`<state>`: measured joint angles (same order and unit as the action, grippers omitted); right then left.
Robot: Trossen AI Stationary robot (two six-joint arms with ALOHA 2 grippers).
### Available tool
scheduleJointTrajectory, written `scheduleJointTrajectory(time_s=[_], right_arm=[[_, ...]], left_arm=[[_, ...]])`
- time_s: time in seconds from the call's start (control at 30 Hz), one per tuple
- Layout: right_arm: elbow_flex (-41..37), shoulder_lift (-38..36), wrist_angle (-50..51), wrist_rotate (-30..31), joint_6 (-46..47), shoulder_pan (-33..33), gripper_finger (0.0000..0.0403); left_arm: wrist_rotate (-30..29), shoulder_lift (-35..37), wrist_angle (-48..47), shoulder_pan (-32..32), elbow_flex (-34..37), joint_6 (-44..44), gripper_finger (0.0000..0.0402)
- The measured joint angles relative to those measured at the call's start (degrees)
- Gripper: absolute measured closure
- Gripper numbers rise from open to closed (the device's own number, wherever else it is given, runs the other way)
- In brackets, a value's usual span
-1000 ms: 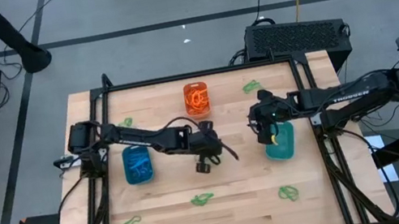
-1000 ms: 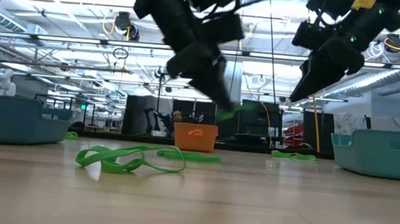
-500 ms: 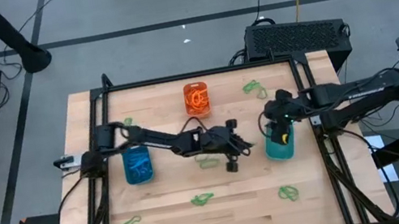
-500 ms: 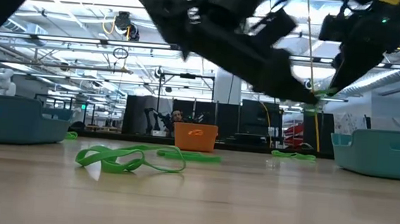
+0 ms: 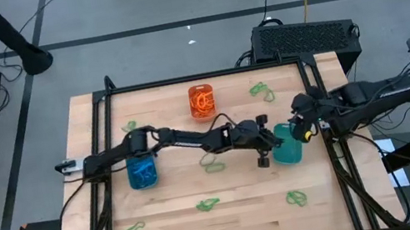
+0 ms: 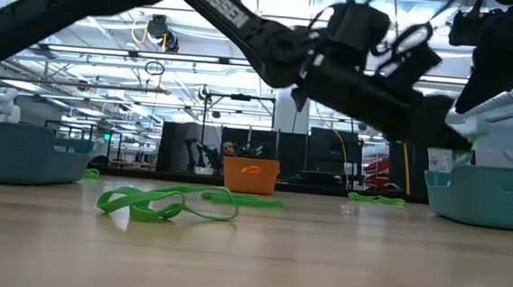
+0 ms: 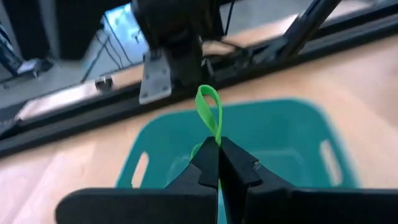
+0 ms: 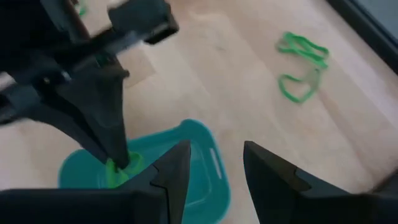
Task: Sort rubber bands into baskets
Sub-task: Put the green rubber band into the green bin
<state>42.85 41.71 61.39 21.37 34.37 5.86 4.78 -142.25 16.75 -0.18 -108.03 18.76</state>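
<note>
We're seeing the green rubber band now hanging over the teal basket, pinched in the left gripper, which has swung across from mid-table. The right gripper is waiting beside, fingers spread, holding nothing. The basket's contents are blurring out.

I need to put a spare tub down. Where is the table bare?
Bare wood lies between the blue basket and the front green bands, also behind it. Crowded: around the teal basket, where the left gripper and right gripper meet.
</note>
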Motion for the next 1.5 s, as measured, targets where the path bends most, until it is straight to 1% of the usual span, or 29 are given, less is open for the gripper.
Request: scheduleJointTrajectory(time_s=[0.13,0.27,0.33,0.5,0.67,0.87,0.97,1.07,1.17,1.33,1.4,1.43,1.5], right_arm=[[-1.12,-1.29,0.60,1.03,2.69,0.74,0.0261],[-2.01,-1.33,0.83,0.82,2.69,1.08,0.0261],[-2.01,-1.34,0.71,0.83,2.66,1.08,0.0261],[-2.01,-1.33,0.52,0.83,2.64,1.05,0.0261],[-2.01,-1.33,0.45,0.84,2.59,1.05,0.0261],[-2.03,-1.33,0.12,1.06,2.49,1.05,0.0261],[-2.03,-1.33,0.11,1.06,2.49,1.05,0.0261],[-2.03,-1.33,0.12,1.08,2.44,1.05,0.0261],[-2.03,-1.31,0.02,1.20,1.63,1.05,0.0261],[-2.03,-1.31,-1.20,1.46,0.09,1.04,0.0261],[-2.04,-1.29,-2.17,1.46,-0.94,0.97,0.0261],[-2.03,-1.31,-2.73,1.50,-1.43,0.97,0.0261],[-2.05,-1.28,-3.85,1.55,-2.45,0.97,0.0261]], left_arm=[[1.44,-2.28,-3.05,0.60,-3.83,-0.44,0.0401],[2.12,-2.44,-1.90,0.29,-4.17,-0.43,0.0400],[2.07,-2.54,-2.33,0.15,-4.17,-0.28,0.0392],[1.78,-2.54,-2.11,0.25,-4.15,-0.22,0.0362],[1.60,-2.54,-2.79,0.39,-4.15,-0.33,0.0322],[1.57,-2.35,-5.28,0.30,-4.15,-0.41,0.0281],[1.21,-0.73,-10.74,0.54,-4.09,-0.37,0.0274],[1.19,2.32,-18.18,1.05,-4.11,-0.35,0.0272],[0.01,5.70,-30.80,1.70,-4.11,0.02,0.0272],[-7.10,11.33,-55.89,3.13,-4.09,0.00,0.0272],[-7.94,13.50,-65.77,3.95,-4.09,-0.47,0.0272],[-8.00,14.29,-69.40,4.46,-3.92,-0.72,0.0272],[-8.02,16.91,-74.23,5.85,-1.24,-1.61,0.0272]])
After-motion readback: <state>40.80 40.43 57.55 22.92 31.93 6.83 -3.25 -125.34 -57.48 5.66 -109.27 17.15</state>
